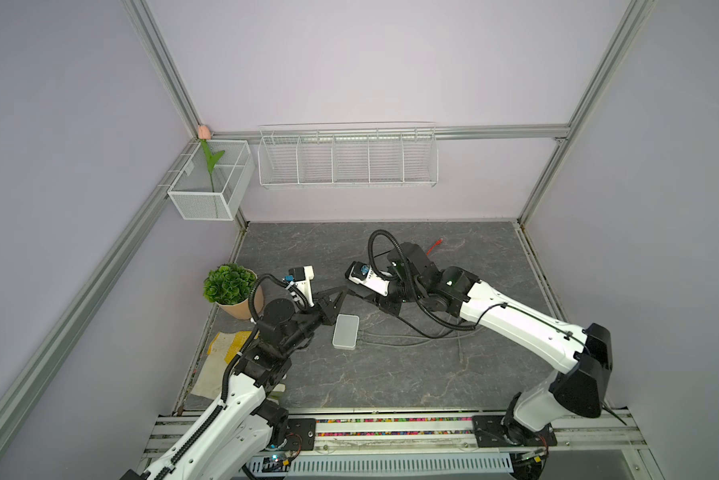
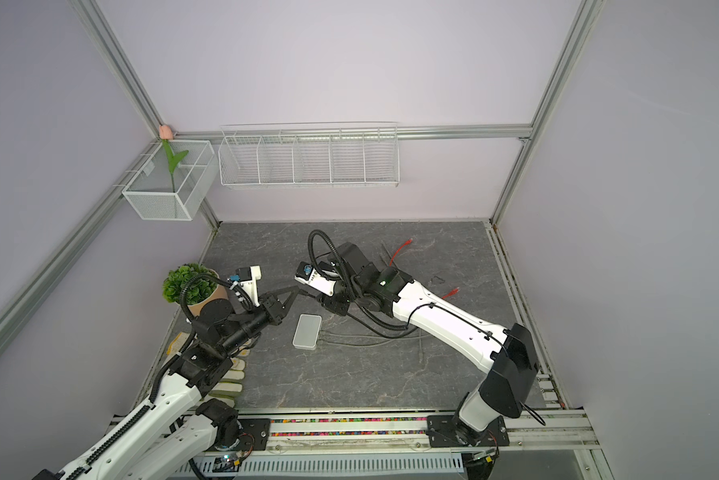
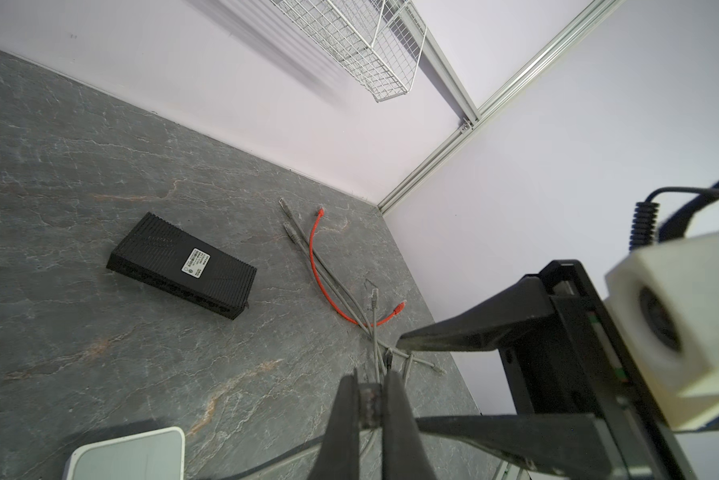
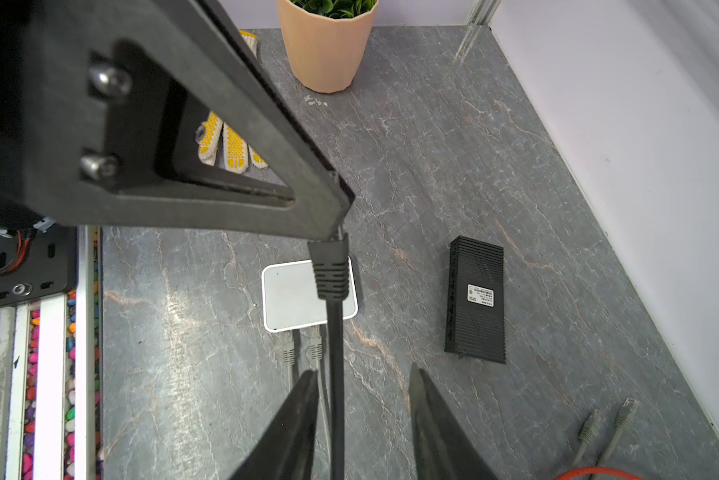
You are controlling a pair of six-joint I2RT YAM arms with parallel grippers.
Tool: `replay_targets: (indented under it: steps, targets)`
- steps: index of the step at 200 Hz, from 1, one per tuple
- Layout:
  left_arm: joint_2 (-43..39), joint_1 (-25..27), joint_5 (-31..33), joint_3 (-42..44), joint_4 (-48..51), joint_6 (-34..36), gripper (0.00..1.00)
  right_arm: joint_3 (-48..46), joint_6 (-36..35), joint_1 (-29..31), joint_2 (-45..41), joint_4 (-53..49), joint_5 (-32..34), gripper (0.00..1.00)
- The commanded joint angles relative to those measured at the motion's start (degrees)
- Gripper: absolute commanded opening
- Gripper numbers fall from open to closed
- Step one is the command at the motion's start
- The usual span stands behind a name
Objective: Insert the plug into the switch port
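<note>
My left gripper [image 3: 369,390] is shut on the black plug [image 4: 331,270], held above the table. The plug's black cable [image 4: 336,374] runs from it down between the fingers of my right gripper [image 4: 364,386]. Those jaws stand apart, with the cable close to one finger and a gap to the other. In both top views the two grippers [image 1: 343,290] [image 1: 360,293] meet tip to tip over the table's middle. The white switch [image 1: 345,331] lies flat just below them, with two grey plugs [image 4: 301,349] in its ports.
A black box with a label [image 4: 476,299] lies near the switch; my right arm hides it in both top views. Loose grey and red cables [image 3: 320,257] lie toward the back right corner. A potted plant [image 1: 233,291] and gloves [image 1: 225,345] sit at the left. Wire baskets [image 1: 347,158] hang on the back wall.
</note>
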State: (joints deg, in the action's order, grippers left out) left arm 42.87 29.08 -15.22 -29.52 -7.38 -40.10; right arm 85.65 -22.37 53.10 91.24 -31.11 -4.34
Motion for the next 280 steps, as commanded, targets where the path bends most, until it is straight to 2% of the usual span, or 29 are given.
replay_targets:
  steps: [1,148,210,219,237,256,280]
  targets:
    - [-0.3,-0.1,0.1,-1.6,0.3,-0.3,0.00,2.0,-0.9,0.5,1.6,-0.7,-1.2,0.40]
    - [-0.3,-0.1,0.3,-2.0,1.0,-1.0,0.00,3.7,-1.4,1.8,4.7,0.6,1.2,0.24]
    - [-0.2,-0.2,0.7,-2.1,1.7,-0.9,0.00,3.3,-1.5,2.4,4.6,1.7,4.0,0.08]
    - [-0.2,-0.2,0.8,-2.3,2.2,-0.6,0.20,3.1,-1.4,2.5,4.4,1.9,4.8,0.07]
    - [-0.7,-0.2,1.7,-2.9,4.0,0.4,0.26,2.8,-2.1,2.4,4.3,1.4,6.5,0.07]
    - [-1.4,-0.2,4.2,-4.0,7.8,2.0,0.44,2.5,-3.3,2.0,4.6,-0.4,8.3,0.07]
    - [-2.4,-0.9,9.4,-4.3,12.8,3.8,0.53,1.6,-3.7,-0.2,5.1,-4.5,9.4,0.07]
